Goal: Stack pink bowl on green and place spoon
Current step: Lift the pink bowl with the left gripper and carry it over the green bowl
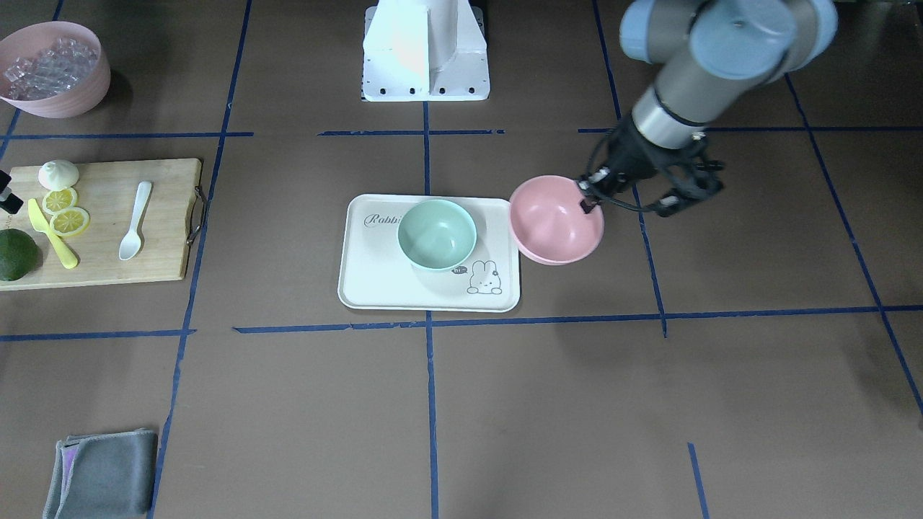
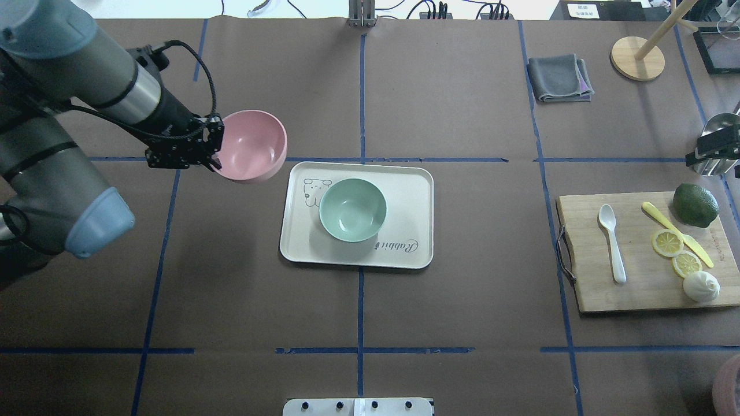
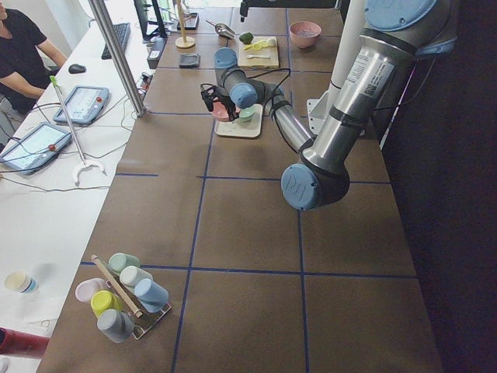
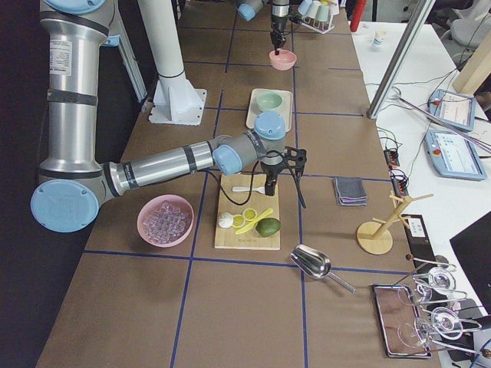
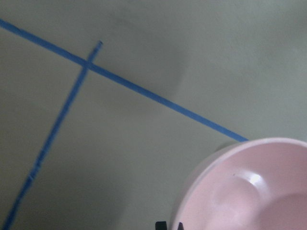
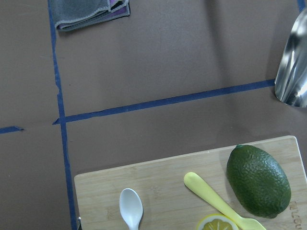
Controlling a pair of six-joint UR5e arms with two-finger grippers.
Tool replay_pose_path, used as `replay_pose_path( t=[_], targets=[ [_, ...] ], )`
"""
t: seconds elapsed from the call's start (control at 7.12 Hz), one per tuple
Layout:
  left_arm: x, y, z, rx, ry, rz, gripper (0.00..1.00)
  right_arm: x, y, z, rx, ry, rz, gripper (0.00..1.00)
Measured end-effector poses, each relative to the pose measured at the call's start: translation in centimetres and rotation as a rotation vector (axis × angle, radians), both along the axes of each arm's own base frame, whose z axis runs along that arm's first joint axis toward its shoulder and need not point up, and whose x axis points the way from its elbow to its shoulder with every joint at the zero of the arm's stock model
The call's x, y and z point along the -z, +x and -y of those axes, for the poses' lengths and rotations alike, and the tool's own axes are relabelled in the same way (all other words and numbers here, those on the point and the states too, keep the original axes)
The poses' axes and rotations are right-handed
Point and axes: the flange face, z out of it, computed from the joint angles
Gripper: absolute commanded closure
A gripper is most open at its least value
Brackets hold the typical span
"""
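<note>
My left gripper (image 2: 215, 151) is shut on the near rim of the pink bowl (image 2: 254, 144) and holds it tilted above the table, just left of the white tray (image 2: 404, 179). The front view shows the pink bowl (image 1: 555, 220) beside the tray's edge (image 1: 375, 288). The green bowl (image 2: 352, 209) sits upright and empty on the tray. The white spoon (image 2: 611, 234) lies on the wooden cutting board (image 2: 636, 294); it also shows in the right wrist view (image 6: 131, 207). My right gripper (image 2: 714, 151) hovers at the board's far right; its fingers are outside the front view.
The board holds a green avocado (image 2: 695, 204), a yellow knife (image 2: 676, 233), lemon slices (image 2: 668, 242) and a white bun (image 2: 701, 286). A metal scoop (image 6: 292, 67), a grey cloth (image 2: 559, 78), a wooden stand (image 2: 637, 58) and a pink ice bowl (image 1: 52, 68) stand around.
</note>
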Motion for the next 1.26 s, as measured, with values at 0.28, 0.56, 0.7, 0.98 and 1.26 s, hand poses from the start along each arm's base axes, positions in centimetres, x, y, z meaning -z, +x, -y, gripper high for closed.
replay_pose_path(
  t=[0.28, 0.56, 0.7, 0.98, 1.26],
  targets=[
    [2.1, 5.2, -1.8, -0.006, 0.007, -0.016, 1.00, 0.1, -0.5, -0.1, 0.003, -0.005, -0.001, 0.00],
    [2.6, 9.0, -1.4, 0.006, 0.022, -0.050, 1.00, 0.2, -0.8, -0.2, -0.001, -0.016, 0.001, 0.00],
    [2.1, 10.5, -1.1, 0.003, 0.026, -0.058, 1.00, 0.2, -0.8, -0.2, -0.002, -0.018, 0.002, 0.00],
    [1.6, 12.7, -2.1, -0.026, 0.030, -0.063, 0.99, 0.2, -0.9, -0.2, -0.002, -0.019, 0.002, 0.00],
    [1.8, 13.4, -2.7, -0.040, 0.035, -0.069, 0.98, 0.2, -0.9, -0.2, -0.002, -0.020, 0.002, 0.00]
  ],
)
